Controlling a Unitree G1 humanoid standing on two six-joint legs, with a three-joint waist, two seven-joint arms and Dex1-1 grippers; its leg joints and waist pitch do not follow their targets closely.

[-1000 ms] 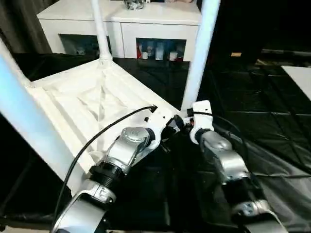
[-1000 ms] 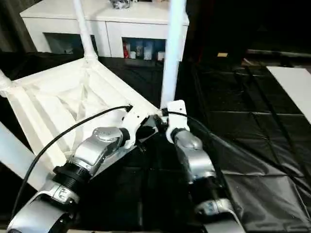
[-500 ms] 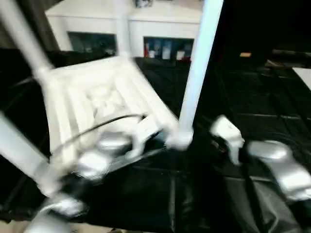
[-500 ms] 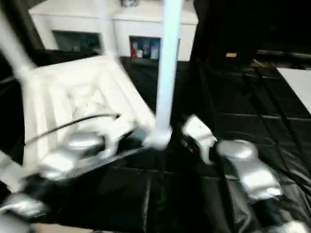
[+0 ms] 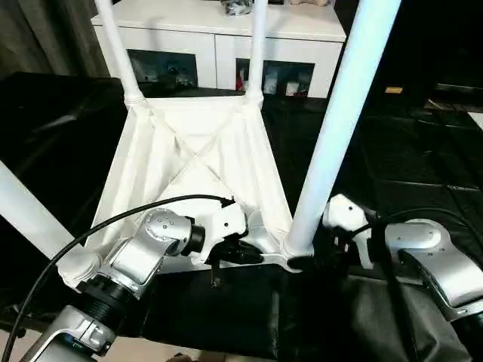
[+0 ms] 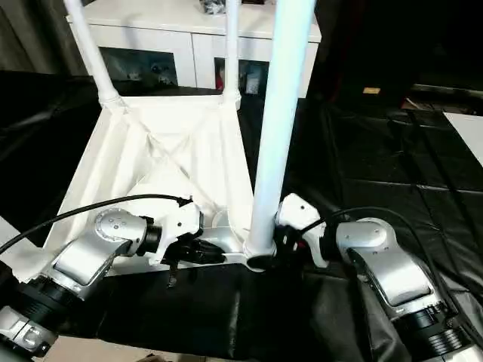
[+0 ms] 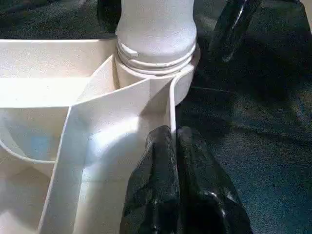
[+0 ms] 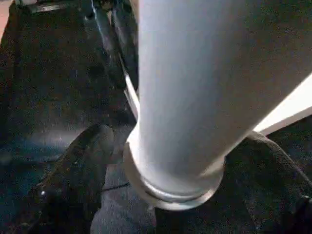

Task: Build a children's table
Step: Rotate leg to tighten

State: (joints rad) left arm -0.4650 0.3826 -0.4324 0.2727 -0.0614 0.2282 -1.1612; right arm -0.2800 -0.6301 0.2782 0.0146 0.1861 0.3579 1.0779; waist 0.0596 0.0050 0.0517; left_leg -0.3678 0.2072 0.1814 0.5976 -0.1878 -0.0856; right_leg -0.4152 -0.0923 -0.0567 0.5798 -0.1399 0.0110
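Note:
The children's table lies upside down, its ribbed X-braced tabletop facing up. Legs stand in its corner sockets: two far ones, a near left leg and a near right leg. My left gripper is shut on the tabletop's thin near rim, just beside the near right socket. My right gripper is open, with one black finger on each side of the near right leg's base.
A white cabinet with glass-fronted compartments stands behind the table. Black sheeting covers the floor, and a flat white board shows at the far right edge. My left arm's black cable arcs over the tabletop's near edge.
The table has turned with my left gripper on its rim, so its far edge now faces the cabinet. My right gripper swung out and came around the near right leg's base, opened wider. The camera also shifted.

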